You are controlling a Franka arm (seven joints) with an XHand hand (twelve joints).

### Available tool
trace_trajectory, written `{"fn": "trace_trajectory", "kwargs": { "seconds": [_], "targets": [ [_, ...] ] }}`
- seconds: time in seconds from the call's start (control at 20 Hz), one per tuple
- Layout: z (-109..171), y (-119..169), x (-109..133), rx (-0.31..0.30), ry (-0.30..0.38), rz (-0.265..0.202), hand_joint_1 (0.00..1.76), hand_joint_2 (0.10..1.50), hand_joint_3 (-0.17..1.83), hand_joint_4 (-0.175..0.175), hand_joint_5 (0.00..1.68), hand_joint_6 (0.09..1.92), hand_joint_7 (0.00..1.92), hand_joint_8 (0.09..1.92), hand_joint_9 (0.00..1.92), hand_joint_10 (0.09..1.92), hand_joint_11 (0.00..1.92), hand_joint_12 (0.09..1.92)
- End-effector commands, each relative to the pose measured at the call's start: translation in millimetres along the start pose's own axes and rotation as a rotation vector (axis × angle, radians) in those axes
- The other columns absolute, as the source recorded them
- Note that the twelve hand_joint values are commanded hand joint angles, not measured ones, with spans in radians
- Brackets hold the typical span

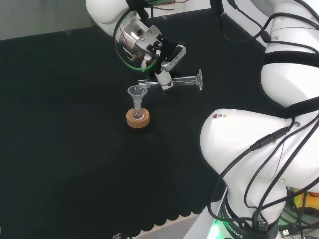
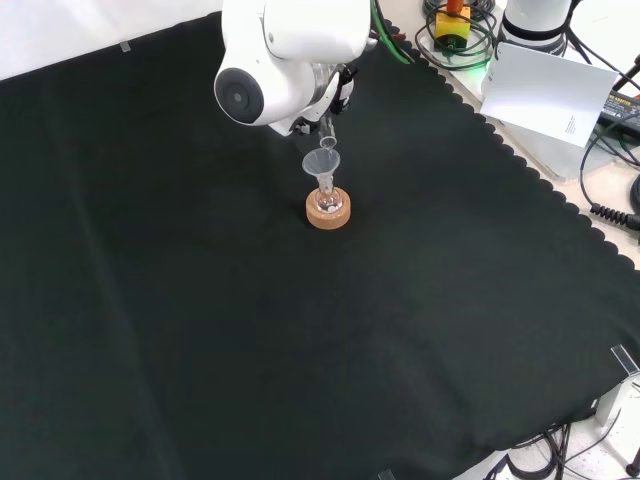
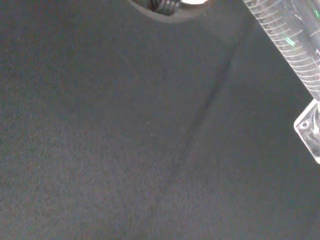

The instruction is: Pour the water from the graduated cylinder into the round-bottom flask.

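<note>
In the head view the black and white robot hand (image 1: 160,59) hangs above the black-cloth table (image 1: 65,149), its fingers curled round the clear graduated cylinder (image 1: 172,81), which lies nearly level in the air. The cylinder's flat foot points to the right of that view and its mouth reaches left, just over the rim of a small clear funnel (image 1: 136,92).

The funnel sits in the neck of a small clear round-bottom flask (image 1: 137,113), and the flask rests upright in a tan cork ring stand (image 1: 137,120) on the cloth. In the front view the arm's large white link with a round grey cap (image 2: 262,85) stands before the hand, so its fingers cannot be made out there; the funnel (image 2: 322,163), flask (image 2: 327,203) and cork ring (image 2: 328,211) stand just below it. Whether water is in the flask cannot be told.

The wrist view looks down on bare cloth (image 3: 125,150), with the cylinder's graduated wall (image 3: 287,45) and the edge of its foot close by.

At the far edge of the table in the front view lie cables (image 2: 455,35) and a white sheet of paper (image 2: 545,95), well apart from the flask.
</note>
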State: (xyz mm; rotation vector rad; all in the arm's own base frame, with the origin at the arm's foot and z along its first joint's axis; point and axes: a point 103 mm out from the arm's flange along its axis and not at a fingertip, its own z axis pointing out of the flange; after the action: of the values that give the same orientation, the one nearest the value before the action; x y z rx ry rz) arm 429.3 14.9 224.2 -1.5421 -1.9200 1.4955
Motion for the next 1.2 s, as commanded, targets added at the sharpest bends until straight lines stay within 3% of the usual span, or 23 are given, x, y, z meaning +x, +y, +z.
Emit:
{"fn": "trace_trajectory", "kwargs": {
  "seconds": [0.05,1.2],
  "targets": [
    [1.0,-0.2,0.0,0.004,-0.008,0.005,1.4,1.04,0.0,-0.175,1.07,0.84,0.94,0.97,1.31,0.59,1.3,0.7],
    [0.4,-2.3,6.5,-0.011,-0.013,0.008,1.4,1.04,0.0,-0.175,1.07,0.84,0.95,0.96,1.31,0.58,1.29,0.69]
  ]
}}
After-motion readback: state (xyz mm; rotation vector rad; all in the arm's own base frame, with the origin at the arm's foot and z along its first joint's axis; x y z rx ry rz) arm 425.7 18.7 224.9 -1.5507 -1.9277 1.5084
